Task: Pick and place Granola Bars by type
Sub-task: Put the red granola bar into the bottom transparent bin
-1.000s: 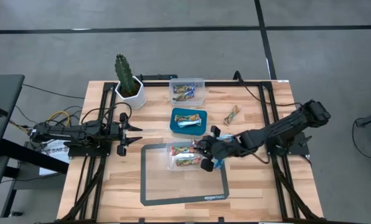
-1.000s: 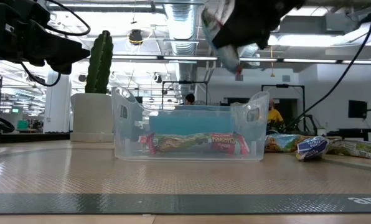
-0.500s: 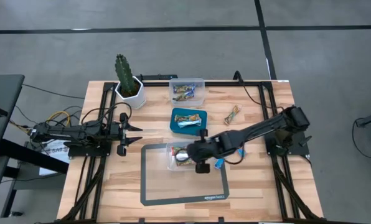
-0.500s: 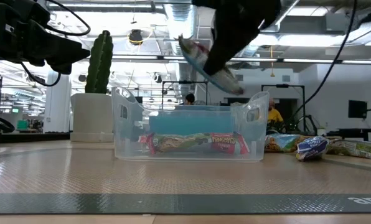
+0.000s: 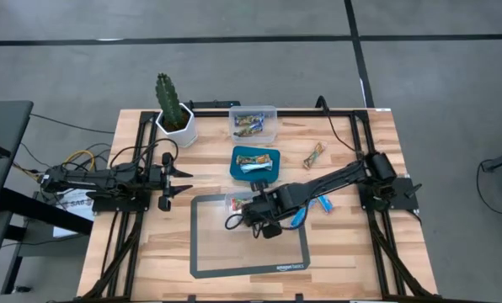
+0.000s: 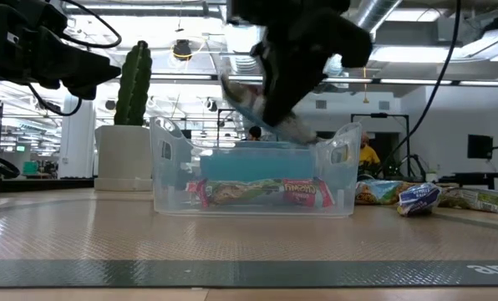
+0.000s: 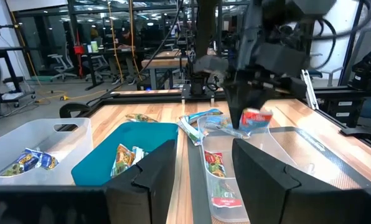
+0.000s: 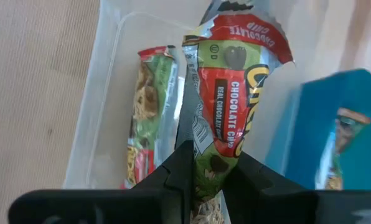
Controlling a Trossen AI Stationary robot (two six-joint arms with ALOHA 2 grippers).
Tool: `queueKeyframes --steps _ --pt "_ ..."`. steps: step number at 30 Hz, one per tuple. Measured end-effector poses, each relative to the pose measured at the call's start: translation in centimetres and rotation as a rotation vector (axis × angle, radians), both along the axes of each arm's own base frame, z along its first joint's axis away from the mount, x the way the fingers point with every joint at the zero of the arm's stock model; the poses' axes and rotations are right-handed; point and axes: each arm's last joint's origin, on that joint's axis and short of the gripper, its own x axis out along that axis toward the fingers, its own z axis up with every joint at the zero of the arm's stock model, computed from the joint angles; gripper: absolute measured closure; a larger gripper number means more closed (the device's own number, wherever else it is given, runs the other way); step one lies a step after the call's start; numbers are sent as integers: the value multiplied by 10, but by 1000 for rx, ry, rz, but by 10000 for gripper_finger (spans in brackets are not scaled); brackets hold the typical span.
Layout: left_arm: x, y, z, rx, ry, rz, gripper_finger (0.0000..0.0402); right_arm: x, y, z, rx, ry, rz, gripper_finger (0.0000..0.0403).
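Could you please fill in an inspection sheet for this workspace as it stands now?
Surface: wooden table with a grey mat.
Job's things: bars in the clear bin, teal bin and far clear bin; loose bars on the wood.
Clutter: potted cactus.
Grippers: right gripper shut on a chocolate chip bar over the clear bin; left gripper open, idle.
Cables: bundle by the left arm.
Surroundings: a person far behind.
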Motion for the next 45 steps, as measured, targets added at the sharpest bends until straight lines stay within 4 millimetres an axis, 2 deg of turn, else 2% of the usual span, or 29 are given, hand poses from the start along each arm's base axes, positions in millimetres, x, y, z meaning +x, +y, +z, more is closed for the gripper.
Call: queueKeyframes --steps 12,22,26,31,33,36,45 --pt "0 0 0 0 0 0 248 2 0 -3 39 25 27 336" --pt "0 0 0 0 0 0 248 2 0 -3 44 14 -5 269" --pt "0 0 0 0 0 0 248 4 -3 -2 74 -10 -77 246" --pt "0 0 0 0 0 0 248 0 -10 1 124 -7 -253 236" --pt "0 0 0 0 0 0 248 -8 -12 5 128 24 -314 237" --pt "0 0 0 0 0 0 248 -22 -13 26 136 2 -406 242" --pt "0 0 0 0 0 0 248 -85 -30 68 -37 83 -822 249"
